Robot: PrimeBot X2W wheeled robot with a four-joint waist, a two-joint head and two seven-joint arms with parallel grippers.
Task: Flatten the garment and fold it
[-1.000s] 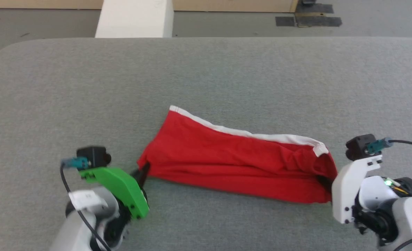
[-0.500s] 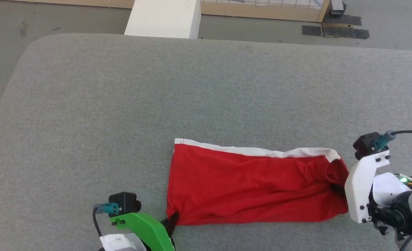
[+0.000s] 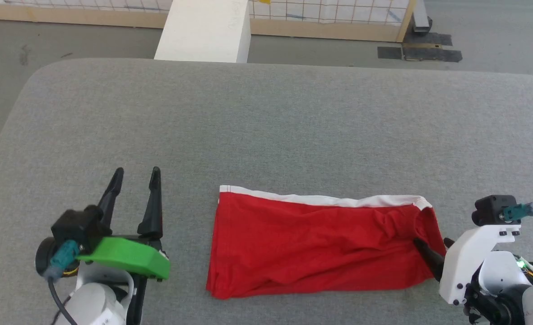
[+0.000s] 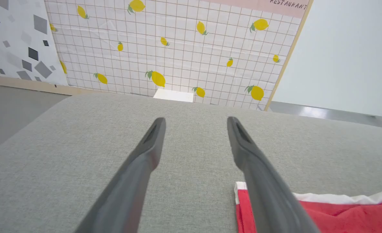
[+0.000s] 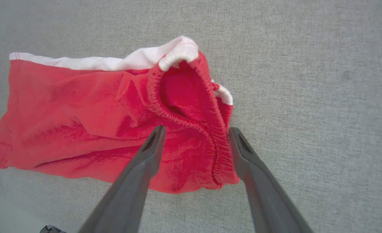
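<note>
Garment lies folded, slightly wrinkled, on grey table.

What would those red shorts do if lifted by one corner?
Probably flop: the red shorts lie limp and creased on the grey table. Likely light, since the cloth looks thin. A push would probably wrinkle them on that rough fabric surface rather than slide them.

The garment lies on the desk, near its front edge, right of centre. The left jaws stand apart to its left, the right jaws over its right end. Behind the desk stands a block, then a panel.
</note>
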